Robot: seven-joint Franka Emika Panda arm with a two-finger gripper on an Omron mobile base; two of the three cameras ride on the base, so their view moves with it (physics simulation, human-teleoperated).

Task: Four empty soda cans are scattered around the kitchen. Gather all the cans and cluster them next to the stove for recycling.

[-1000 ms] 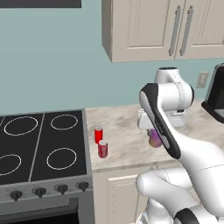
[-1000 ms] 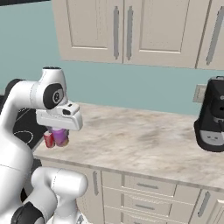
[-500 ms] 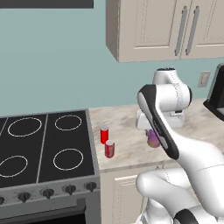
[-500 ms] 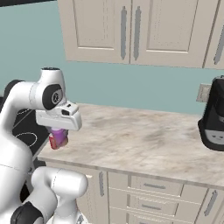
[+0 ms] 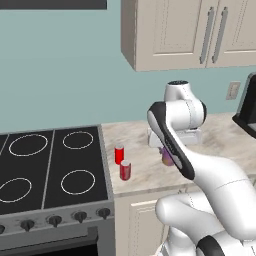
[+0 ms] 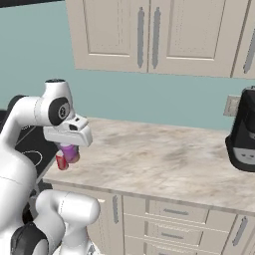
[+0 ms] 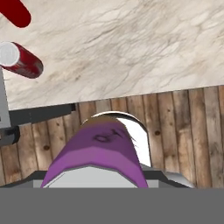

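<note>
My gripper (image 5: 169,155) is shut on the purple soda can (image 5: 167,160), holding it above the counter's front edge, to the right of the stove (image 5: 50,165). From the right base the purple can (image 6: 70,153) hangs under the white hand (image 6: 68,135). Looking down from the hand, the purple can (image 7: 96,153) sits between the fingers, over the counter edge and the wood floor. Two red soda cans (image 5: 119,154) (image 5: 125,170) stand upright on the counter just right of the cooktop. One red can (image 7: 24,61) lies to the hand view's upper left, another (image 7: 15,11) at its top corner.
The beige marbled counter (image 6: 159,159) runs right to a black coffee machine (image 6: 244,132) just right of a wall outlet (image 6: 231,105). Cream upper cabinets (image 5: 190,35) hang above. Drawers (image 6: 174,219) front the counter, and the wood floor (image 7: 175,131) lies below.
The whole picture has shifted a little, so the base has driven slightly; the stove and red cans sit further right in the left view. The purple can stays gripped.
</note>
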